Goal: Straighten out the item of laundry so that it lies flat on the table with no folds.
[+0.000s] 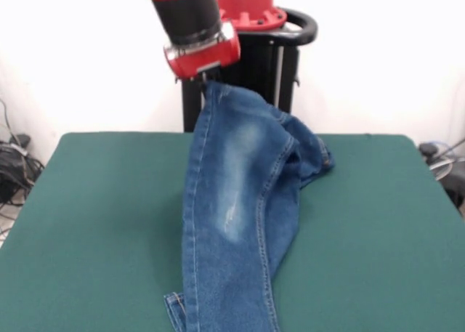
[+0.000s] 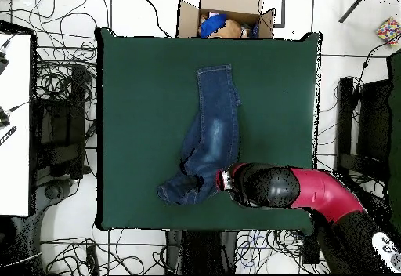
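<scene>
The blue jeans (image 1: 240, 201) hang by one end from my gripper (image 1: 211, 79), which is shut on the denim just under the red wrist, above the far middle of the table (image 1: 94, 216). From there the cloth slopes down to the table's near edge, folded lengthwise with one leg over the other. A bunched part sags to the right beside it. In the overhead view the jeans (image 2: 211, 132) run from the table's (image 2: 133, 92) upper middle down to the gripper (image 2: 222, 180), with a crumpled heap at lower left.
The black pedestal (image 1: 254, 63) stands behind the table's far edge. In the overhead view an open cardboard box (image 2: 227, 18) with items sits beyond the table's top edge. Cables lie on the floor around it (image 2: 63, 92).
</scene>
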